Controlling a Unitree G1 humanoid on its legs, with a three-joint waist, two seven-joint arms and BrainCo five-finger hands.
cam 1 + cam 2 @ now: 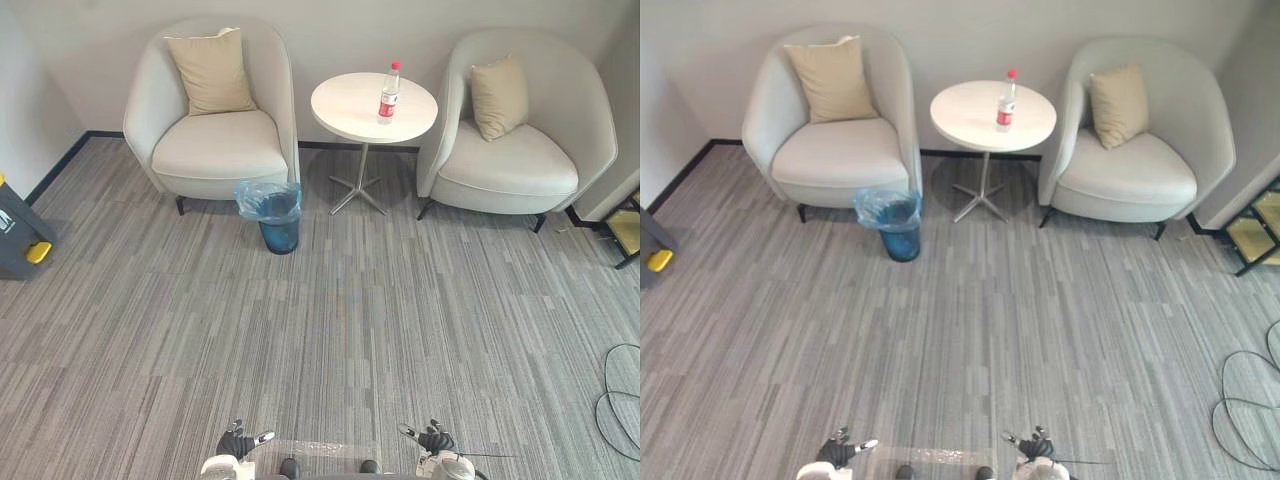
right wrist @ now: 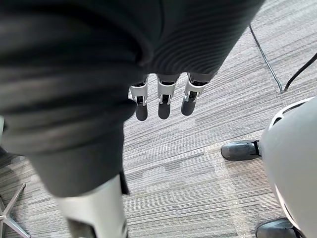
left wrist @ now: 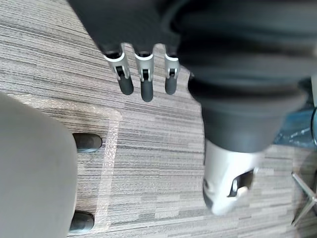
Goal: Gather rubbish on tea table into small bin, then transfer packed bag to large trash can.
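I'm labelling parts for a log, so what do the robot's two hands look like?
The left hand has slim silver fingers with rounded dark tips, and a black ribbed cover over its back and wrist. The right hand matches: silver fingers, dark tips, black ribbed cover.

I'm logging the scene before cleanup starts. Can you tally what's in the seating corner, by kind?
Armchairs: 2
Cushions: 2
Round table: 1
Bottle: 1
Small bin: 1
Total: 7
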